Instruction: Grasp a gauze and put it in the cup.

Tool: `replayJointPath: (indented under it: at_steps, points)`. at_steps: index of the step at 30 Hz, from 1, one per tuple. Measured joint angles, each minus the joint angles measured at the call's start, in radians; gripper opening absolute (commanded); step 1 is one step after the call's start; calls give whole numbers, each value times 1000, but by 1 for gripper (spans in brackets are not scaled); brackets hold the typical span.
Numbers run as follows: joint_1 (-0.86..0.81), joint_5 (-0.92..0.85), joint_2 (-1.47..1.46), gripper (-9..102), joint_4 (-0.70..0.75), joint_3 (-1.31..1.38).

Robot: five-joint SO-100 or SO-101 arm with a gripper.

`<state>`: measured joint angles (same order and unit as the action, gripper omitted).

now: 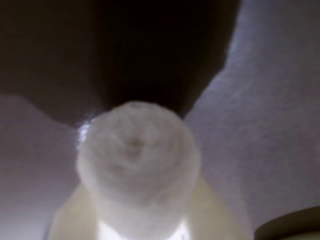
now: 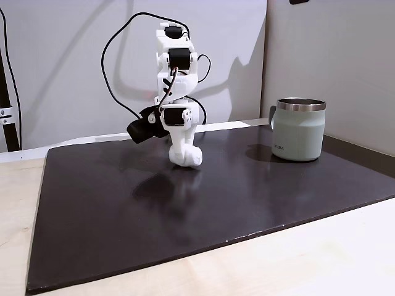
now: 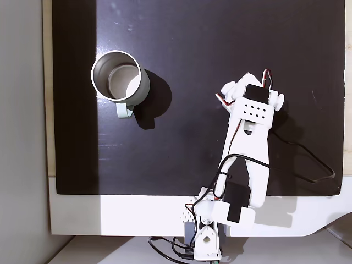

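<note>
In the wrist view the small white soft roll of gauze (image 1: 137, 170) is sitting close to the lens, clamped between the pale jaws of the white two-finger gripper (image 1: 140, 227); in a fixed view the gripper (image 2: 187, 158) is holding the gauze (image 2: 192, 159) just above the middle of the dark mat (image 2: 123, 209) on the tabletop; farther off, the pale grey-green steel-rimmed cup (image 2: 298, 129) is standing upright near the mat's far right corner, well apart.
</note>
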<state>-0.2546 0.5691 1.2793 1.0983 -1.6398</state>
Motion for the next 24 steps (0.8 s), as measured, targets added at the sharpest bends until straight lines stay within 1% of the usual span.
replayJointPath:
  at_steps: [4, 9, 14, 18, 24]
  points:
    - [-2, -5, 51, 0, 38, 5]
    - [40, -15, 158, 0, 170, 100]
    - [150, -43, 235, 0, 321, 259]
    - [258, -61, 241, 0, 419, 426]
    - [420, -100, 156, 0, 525, 696]
